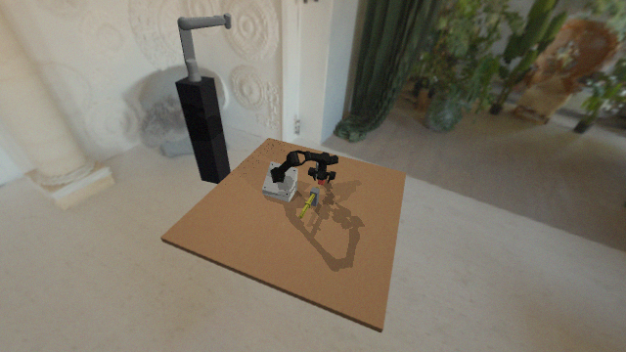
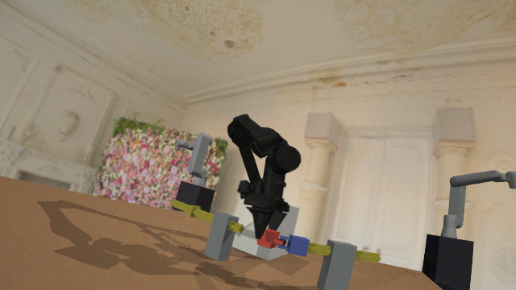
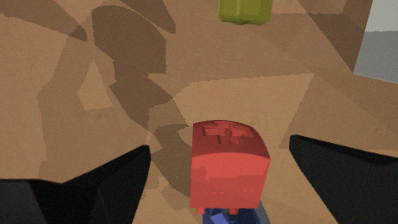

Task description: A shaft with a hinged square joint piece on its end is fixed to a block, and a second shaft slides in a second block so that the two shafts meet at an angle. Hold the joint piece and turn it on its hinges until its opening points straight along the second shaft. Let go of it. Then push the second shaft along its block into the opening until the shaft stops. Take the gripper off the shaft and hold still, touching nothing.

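The red joint piece [image 1: 321,182] [image 2: 268,238] [image 3: 227,180] is hinged to a blue piece [image 2: 299,246] [image 3: 230,217] on the end of the fixed yellow shaft [image 2: 319,249], which runs through a grey block [image 2: 339,263]. Its cross-shaped opening faces the end of the second yellow shaft [image 1: 305,207] [image 2: 203,216] [image 3: 245,10]; whether it is exactly in line I cannot tell. A gap lies between them. That shaft has a collar and passes through the other grey block [image 1: 315,197] [image 2: 220,238]. My gripper [image 2: 267,232] [image 3: 220,147] is open, its fingers apart on either side of the red piece.
The arm's white base [image 1: 280,190] stands close beside the shafts on the brown table top [image 1: 245,244] [image 2: 24,225]. It also shows at the right edge of the wrist view. Grey arm-shaped figures on black pedestals [image 1: 205,127] [image 2: 447,262] stand beyond the table.
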